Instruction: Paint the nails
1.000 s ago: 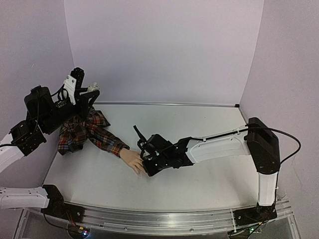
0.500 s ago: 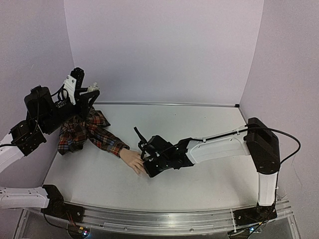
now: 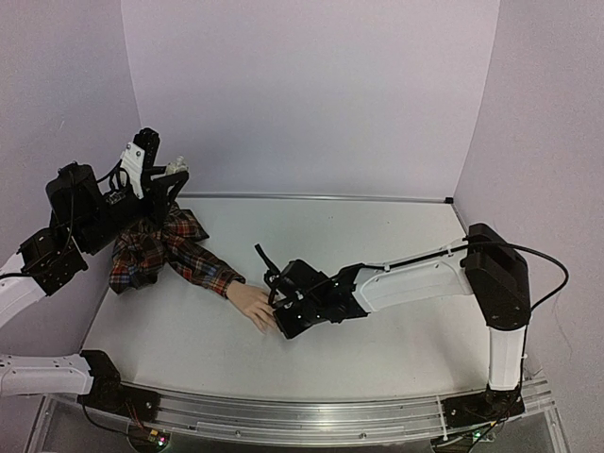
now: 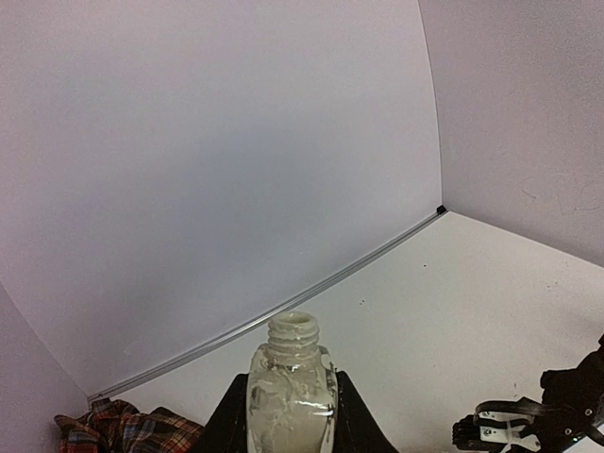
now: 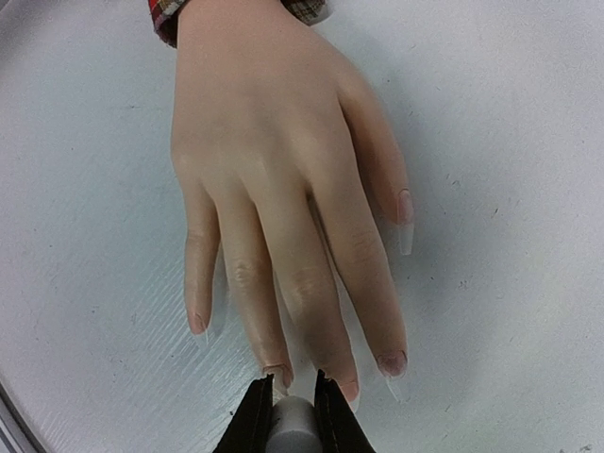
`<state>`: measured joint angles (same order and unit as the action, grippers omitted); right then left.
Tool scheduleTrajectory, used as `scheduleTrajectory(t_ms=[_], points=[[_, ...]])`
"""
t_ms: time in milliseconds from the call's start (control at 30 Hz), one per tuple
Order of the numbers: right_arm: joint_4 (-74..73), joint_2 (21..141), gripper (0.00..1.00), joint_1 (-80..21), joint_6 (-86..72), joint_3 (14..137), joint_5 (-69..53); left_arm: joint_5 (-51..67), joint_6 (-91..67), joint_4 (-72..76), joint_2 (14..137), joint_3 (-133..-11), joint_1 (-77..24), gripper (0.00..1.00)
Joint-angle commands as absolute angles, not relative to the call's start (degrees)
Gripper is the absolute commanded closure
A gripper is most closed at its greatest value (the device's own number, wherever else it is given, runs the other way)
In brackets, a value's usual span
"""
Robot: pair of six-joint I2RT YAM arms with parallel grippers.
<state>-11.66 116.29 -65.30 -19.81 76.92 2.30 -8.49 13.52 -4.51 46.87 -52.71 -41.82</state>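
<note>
Bottle (image 4: 291,394) first: at the upper left of the overhead view the left gripper (image 3: 168,176) was clenched on a small pale one with its neck open, held upright, well apart from the work.

Just right of it and lower lay the plaid sleeve (image 3: 175,250) on the desk (image 3: 396,236). From the sleeve the mannequin hand (image 3: 251,306) ran out flat, back upward. Its long axis went from upper left to lower right of that view, fingertips leading.

At those fingertips sat the right gripper (image 3: 283,319), plainly the nearer arm. In the right wrist view the hand filled the upper and middle frame, wrist at the top, fingers fanned downward. The nails (image 5: 392,362) lined the lower ends of the fingers. The right gripper came in from the bottom centre, grasping a grey cap (image 5: 294,427), which I took for the brush's handle. Its tips stood just beside the nail of the second finger from the left; whether any bristle touched that nail could not be told.

The coming stroke would likely need to run along that finger's axis, up the frame from the gripper.
</note>
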Motion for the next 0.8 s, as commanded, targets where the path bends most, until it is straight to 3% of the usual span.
scheduleTrajectory(t_ms=[0,267,767], points=[[-11.95,112.35,1.0,-65.31,-20.3,75.84,4.29,-7.82,13.41,-3.95,46.1,-54.6,-41.65,1.0],[-11.95,108.74,1.0,-65.87,-19.99,76.22,2.81,-7.73,13.24,-3.77,46.27,-54.53,-41.7,1.0],[-11.34,115.56,1.0,-64.4,-21.67,80.23,2.07,-7.83,13.37,-4.14,45.88,-54.61,-41.68,1.0]])
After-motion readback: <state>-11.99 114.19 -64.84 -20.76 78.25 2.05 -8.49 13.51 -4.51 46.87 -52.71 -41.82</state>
